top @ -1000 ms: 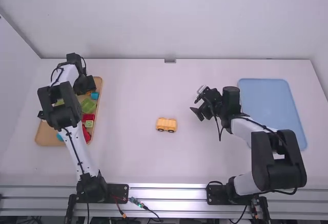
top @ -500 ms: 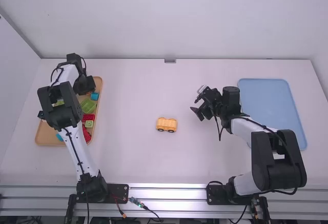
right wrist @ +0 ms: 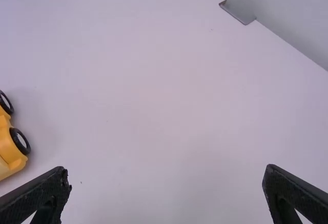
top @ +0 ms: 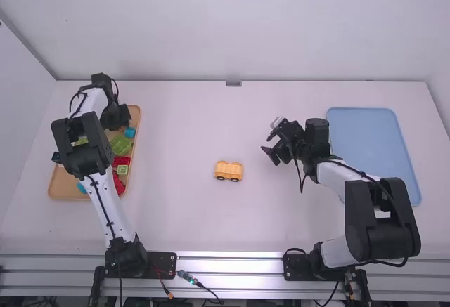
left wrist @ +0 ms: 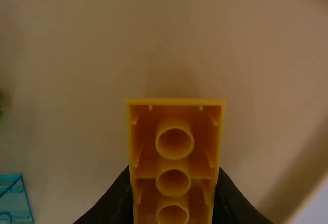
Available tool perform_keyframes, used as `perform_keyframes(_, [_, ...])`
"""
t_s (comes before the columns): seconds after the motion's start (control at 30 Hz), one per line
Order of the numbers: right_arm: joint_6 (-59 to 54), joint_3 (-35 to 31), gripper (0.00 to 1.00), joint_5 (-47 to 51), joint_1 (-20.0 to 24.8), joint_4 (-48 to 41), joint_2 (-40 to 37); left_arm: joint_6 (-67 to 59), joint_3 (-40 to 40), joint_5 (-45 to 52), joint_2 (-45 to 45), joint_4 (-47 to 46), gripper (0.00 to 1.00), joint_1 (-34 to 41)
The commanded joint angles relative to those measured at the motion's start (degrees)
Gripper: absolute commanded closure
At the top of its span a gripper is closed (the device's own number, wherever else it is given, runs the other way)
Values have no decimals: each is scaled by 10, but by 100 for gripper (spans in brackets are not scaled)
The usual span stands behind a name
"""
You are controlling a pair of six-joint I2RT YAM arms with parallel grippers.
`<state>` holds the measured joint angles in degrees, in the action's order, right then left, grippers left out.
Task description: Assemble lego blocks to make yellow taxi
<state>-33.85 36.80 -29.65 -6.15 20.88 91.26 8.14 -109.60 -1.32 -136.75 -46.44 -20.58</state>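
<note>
Left gripper (top: 118,116), orange block (left wrist: 146,168) clamped, tubes (left wrist: 173,161) facing left wrist view

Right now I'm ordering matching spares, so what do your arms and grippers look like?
The left arm and right arm have white links, chunky black joints and thin black cables running along them. The left gripper and right gripper are black, each with two fingers.
</note>
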Motion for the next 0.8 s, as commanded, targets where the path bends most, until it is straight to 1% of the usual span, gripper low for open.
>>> perform_keyframes(0.0, [12,12,1,-3,1,6,-15,4,-2,4,-5,-23,83,3])
perform_keyframes(0.03, [21,12,1,-3,1,10,-15,4,-9,4,-5,-29,85,3])
perform_keyframes(0.2, [38,12,1,-5,1,27,-15,1,-43,3,-5,-57,86,3])
perform_keyframes(0.27, [57,12,1,-5,1,41,-15,-12,-68,3,-5,-70,90,3])
perform_keyframes(0.43, [91,12,1,-8,1,61,-15,-20,-129,5,-5,-104,90,3])
perform_keyframes(0.47, [111,12,1,-15,1,69,-15,-20,-152,11,-5,-122,91,3])
perform_keyframes(0.53, [127,15,1,-26,1,71,-15,-30,-171,26,-5,-137,91,3])
perform_keyframes(0.57, [146,19,1,-40,1,70,-15,-47,-186,50,-5,-147,97,3])
perform_keyframes(0.6, [165,25,0,-54,1,69,-15,-64,-196,75,-4,-153,98,3])
perform_keyframes(0.67, [189,38,1,-68,1,65,-15,-67,-201,95,0,-148,98,6])
perform_keyframes(0.77, [190,48,1,-68,1,54,-15,-60,-179,67,16,-129,98,21])
